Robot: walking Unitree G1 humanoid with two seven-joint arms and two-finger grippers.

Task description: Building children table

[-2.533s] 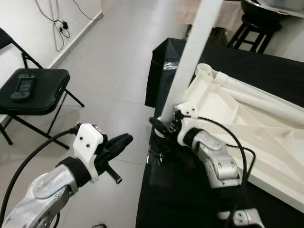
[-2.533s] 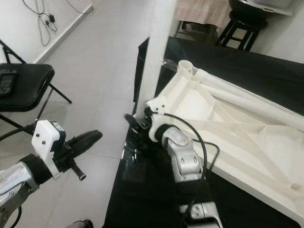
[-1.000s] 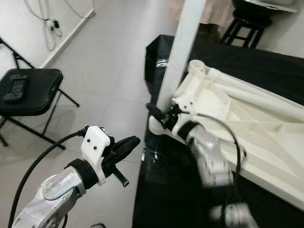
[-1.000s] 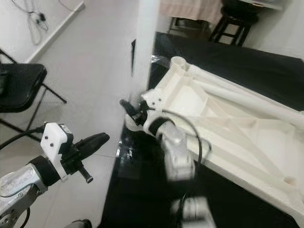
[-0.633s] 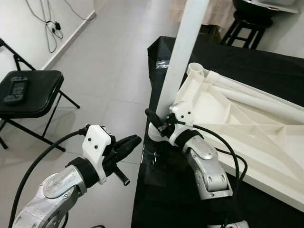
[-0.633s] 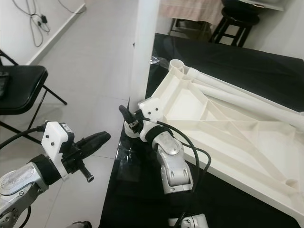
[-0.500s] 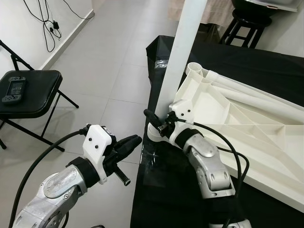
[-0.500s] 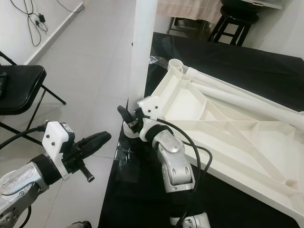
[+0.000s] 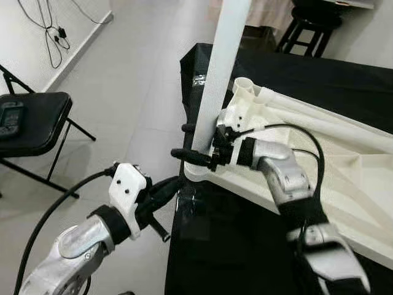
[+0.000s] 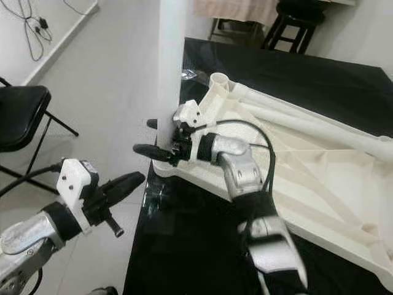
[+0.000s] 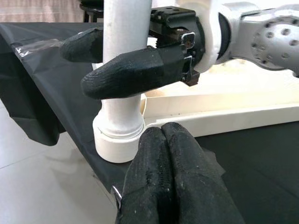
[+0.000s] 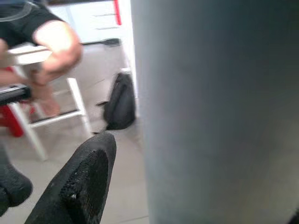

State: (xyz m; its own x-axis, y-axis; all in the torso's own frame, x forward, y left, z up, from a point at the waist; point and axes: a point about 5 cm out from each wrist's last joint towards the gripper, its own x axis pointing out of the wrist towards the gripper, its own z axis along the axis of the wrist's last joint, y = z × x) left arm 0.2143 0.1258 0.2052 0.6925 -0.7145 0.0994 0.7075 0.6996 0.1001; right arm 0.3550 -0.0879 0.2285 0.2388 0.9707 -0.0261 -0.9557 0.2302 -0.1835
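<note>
A white table top (image 9: pixel 344 172) lies upside down on the black-covered table (image 9: pixel 245 246). A white leg (image 9: pixel 224 61) stands upright in its near-left corner socket (image 11: pixel 119 140). My right gripper (image 9: pixel 180 140) is open, with one black finger (image 11: pixel 135 70) on each side of the leg, just above the socket. In the right wrist view a small gap shows between the finger (image 12: pixel 84 177) and the leg (image 12: pixel 219 112). My left gripper (image 9: pixel 172 184) is shut and empty. Its fingers (image 11: pixel 163 154) are pressed together at the table's edge, just below the socket.
A black folding chair (image 9: pixel 31 120) holding a controller (image 9: pixel 9 117) stands on the tiled floor to the left. Cables (image 9: pixel 46 31) hang by the wall. A black stool (image 9: pixel 307 18) is beyond the table. The right wrist view shows a person (image 12: pixel 51 42) and a black bag (image 12: pixel 119 105).
My right gripper has risen from beside the socket, and its fingers now stand spread around the leg. My left gripper has edged closer to the table corner. The camera has shifted slightly.
</note>
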